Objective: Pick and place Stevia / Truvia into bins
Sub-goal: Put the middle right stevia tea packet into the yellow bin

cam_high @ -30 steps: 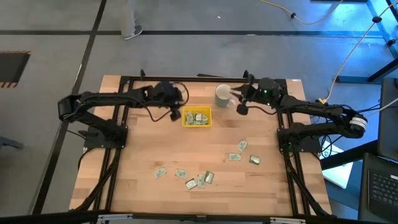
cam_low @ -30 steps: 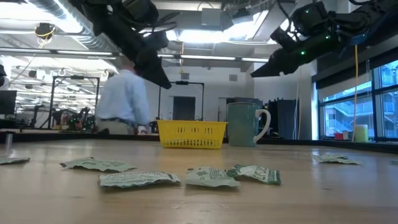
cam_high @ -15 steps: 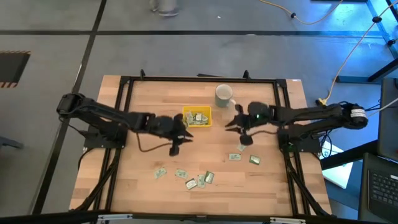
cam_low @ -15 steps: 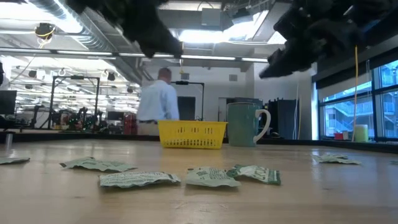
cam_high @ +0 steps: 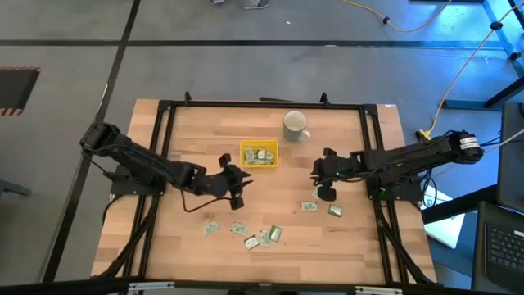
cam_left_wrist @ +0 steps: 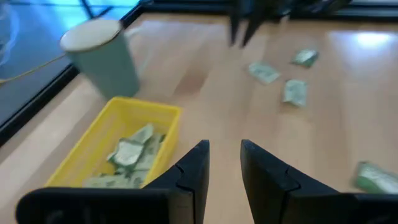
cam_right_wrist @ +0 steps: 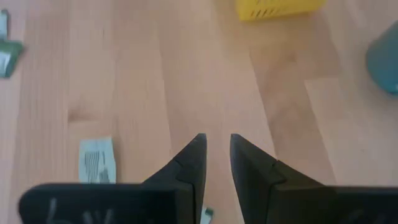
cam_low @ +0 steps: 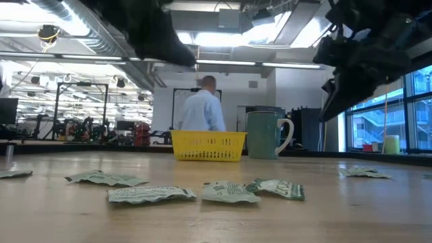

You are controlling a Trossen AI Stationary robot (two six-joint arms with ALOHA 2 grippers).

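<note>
The yellow tray (cam_high: pixel 259 154) sits at the table's far middle with several green-and-white sachets (cam_left_wrist: pixel 130 152) lying in it. Loose sachets lie flat on the wood: a near group (cam_high: pixel 264 237) and a few on the right (cam_high: pixel 309 207). My left gripper (cam_high: pixel 237 180) hovers open just near and left of the tray, empty, its fingers (cam_left_wrist: pixel 198 163) apart over bare wood. My right gripper (cam_high: pixel 316 171) hovers open right of the tray above the right-hand sachets, also empty (cam_right_wrist: pixel 216 155). A sachet (cam_right_wrist: pixel 96 160) lies beside its fingers.
A pale green mug (cam_high: pixel 294 125) stands right of the tray at the far edge. Black frame rails (cam_high: pixel 160 156) run along the table's sides. In the low view a person (cam_low: pixel 202 115) walks in the room behind the tray (cam_low: pixel 208 145).
Both arms have swung from the far edge toward the table's middle and the right one has come lower. The left gripper left the tray's left side for the spot near of it. The right gripper left the mug for the right-hand sachets. The person behind has walked to the right.
</note>
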